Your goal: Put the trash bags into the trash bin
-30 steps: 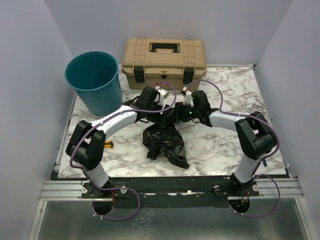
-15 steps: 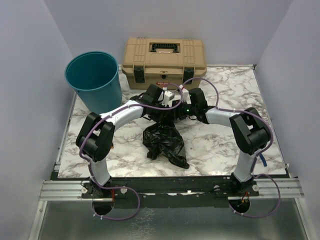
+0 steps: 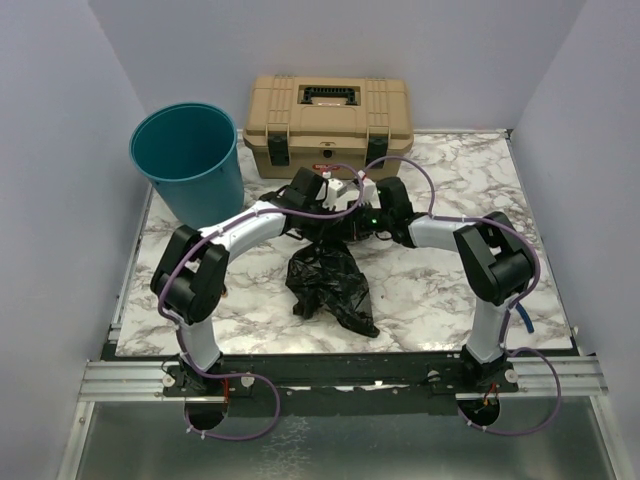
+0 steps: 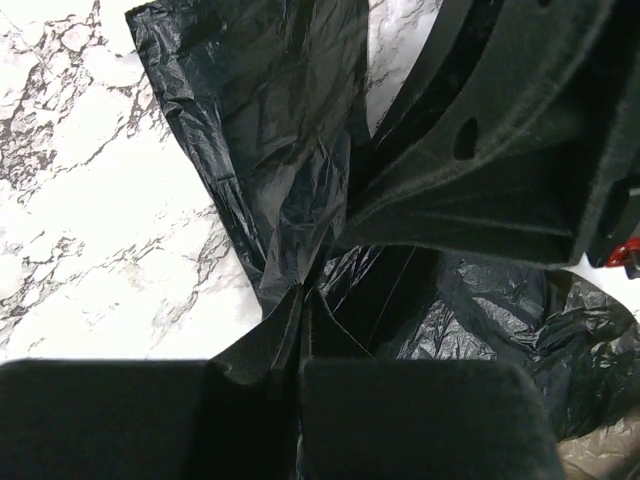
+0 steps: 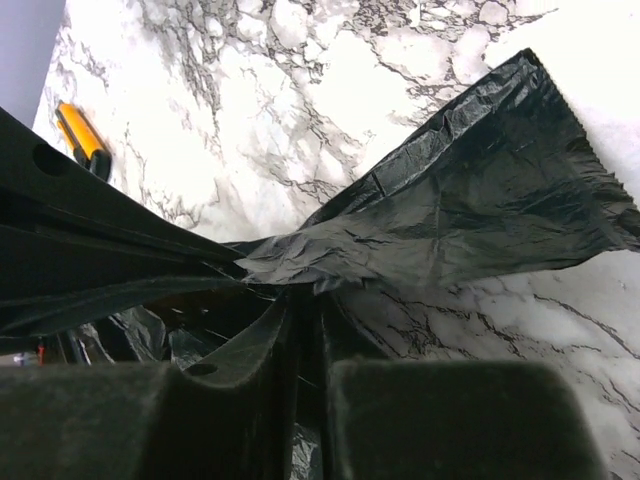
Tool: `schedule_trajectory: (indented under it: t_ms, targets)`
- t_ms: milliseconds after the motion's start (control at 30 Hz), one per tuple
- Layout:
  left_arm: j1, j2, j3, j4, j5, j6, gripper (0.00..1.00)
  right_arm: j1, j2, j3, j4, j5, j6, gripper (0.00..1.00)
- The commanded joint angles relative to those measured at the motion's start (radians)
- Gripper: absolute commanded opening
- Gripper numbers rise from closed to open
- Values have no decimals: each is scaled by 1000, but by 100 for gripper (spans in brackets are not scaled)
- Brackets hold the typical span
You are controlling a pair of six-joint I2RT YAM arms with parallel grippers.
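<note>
A crumpled black trash bag [image 3: 328, 285] lies on the marble table in front of both arms. Its far edge is bunched up where the two grippers meet. My left gripper [image 4: 303, 295] is shut on a pinched fold of the bag's [image 4: 270, 160] film. My right gripper [image 5: 305, 290] is shut on another fold of the bag [image 5: 450, 210], its fingers almost together with film between them. From above, the left gripper [image 3: 322, 225] and the right gripper [image 3: 352, 226] sit nearly touching. The teal trash bin [image 3: 190, 160] stands upright at the far left, apart from both grippers.
A tan toolbox [image 3: 328, 120] with black latches stands at the back, just beyond the grippers and right of the bin. A small orange and black object [image 5: 78, 135] lies on the table to the left. Purple cables loop over both wrists.
Both arms have drawn together over the bag's far edge. Both grippers, open a second ago, have closed on the black film.
</note>
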Motion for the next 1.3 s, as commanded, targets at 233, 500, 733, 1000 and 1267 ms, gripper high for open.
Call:
schedule_trajectory:
  t_ms: [233,500,733,1000,1267]
  targets:
    - [101,-162,-96,66,-141,-149,0,1,-110,-95,-70,353,111,1]
    - [203,-277,-224,132,-115,-212,0,-11,-251,-246,-6,462,240,1]
    - [213,-267,-238,139,-101,-225,0,-10,-296,-229,-47,452,247,1]
    - [214,-202,-108,132,-64,-212,51,-31,-260,-76,-223,505,191,1]
    - [251,-265,-134,65,-175,-232,86,-202,-267,-44,-382,483,153,40]
